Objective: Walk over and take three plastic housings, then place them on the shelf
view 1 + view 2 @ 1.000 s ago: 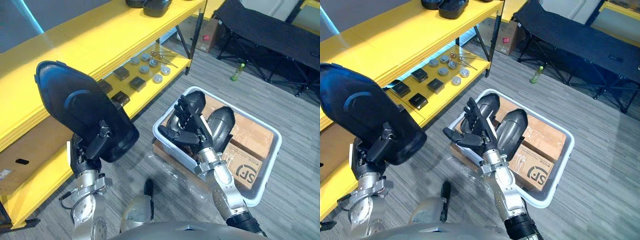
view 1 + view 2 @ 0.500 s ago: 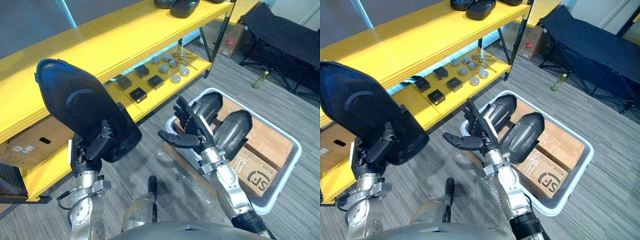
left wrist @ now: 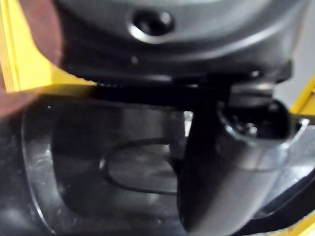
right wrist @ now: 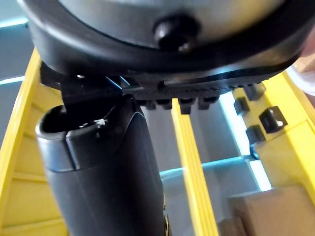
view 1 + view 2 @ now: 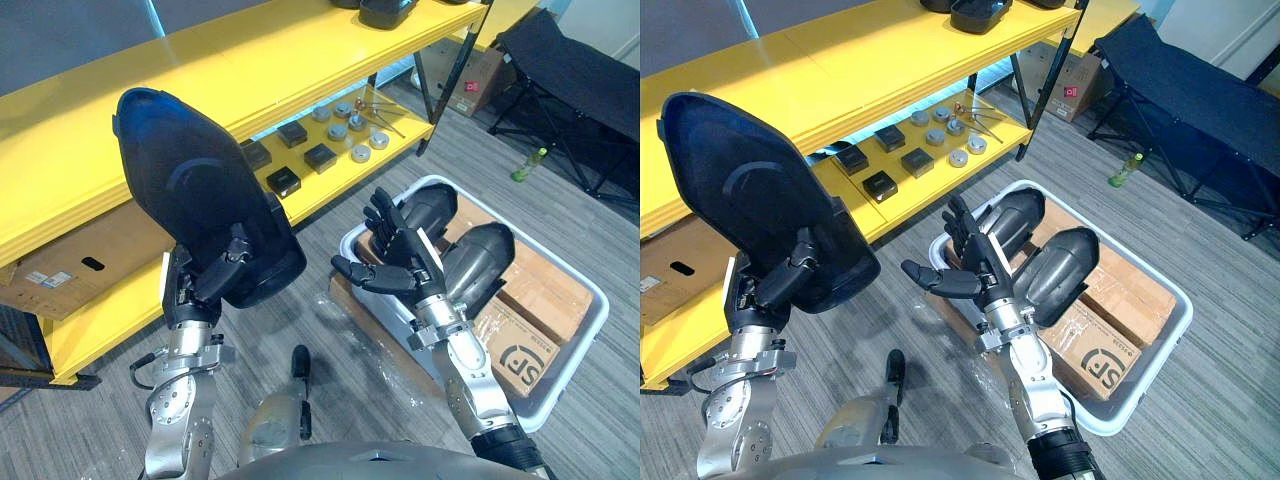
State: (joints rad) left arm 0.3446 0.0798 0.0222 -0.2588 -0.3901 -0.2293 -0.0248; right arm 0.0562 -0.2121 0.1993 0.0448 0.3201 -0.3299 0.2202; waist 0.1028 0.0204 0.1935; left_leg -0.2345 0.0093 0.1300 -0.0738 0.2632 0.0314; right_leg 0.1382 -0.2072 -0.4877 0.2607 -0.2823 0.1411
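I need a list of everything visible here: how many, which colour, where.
shelf: one, yellow, ahead, left
bin: one, white, on the floor beside the shelf
plastic housing: one, black, held up before the shelf
binned housings: two, dark grey, side by side in the bin
shelved housings: at least two, black, top level, far end
cardboard boxes: brown, count unclear, in the bin under the housings
square blocks: four, black, lower level
round discs: several, silver, beside the blocks
cot: one, black, far right
bottle: one, green, floor by the cot
left hand: dark, shut on the plastic housing
right hand: dark, open, over the bin
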